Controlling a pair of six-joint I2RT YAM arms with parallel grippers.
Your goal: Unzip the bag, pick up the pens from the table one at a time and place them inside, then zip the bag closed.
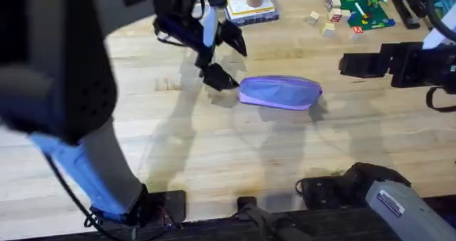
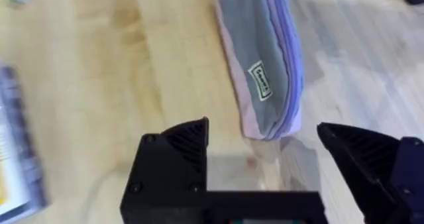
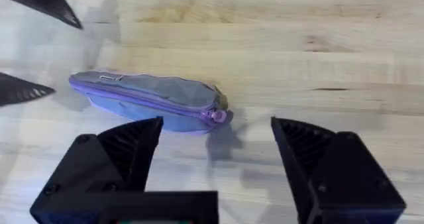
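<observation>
Bag: soft lavender-purple fabric pouch (image 1: 280, 93), elongated oval, lying flat on the table just past the middle, long axis running left to right. Zipper line runs the length of its top; it looks closed along the visible length.
Zipper pull: small purple tab (image 3: 217, 115) at the bag's right end, seen in the right wrist view.
Bag label: small white sewn tag (image 2: 260, 81) on the greyish side panel; there is printing on it, too small to read.
Table: light wooden butcher-block top (image 1: 235, 162) of pale planks, bare around the bag on the near side.
Left gripper: black two-finger gripper (image 1: 226, 55), just left of the bag's left end and slightly beyond it. Fingers spread wide apart, nothing between them; one fingertip sits close to the bag's left end, contact cannot be confirmed.
Right gripper: black two-finger gripper (image 3: 215, 144), above the table to the right of the bag, well apart from it. Fingers spread apart, holding nothing; the bag's right end lies ahead of the gap.
Far edge, centre: stack of books or boxes (image 1: 251, 7) with a yellow band; any text unreadable.
Far edge, right: green base plate (image 1: 365, 13) with small coloured blocks on and beside it.
</observation>
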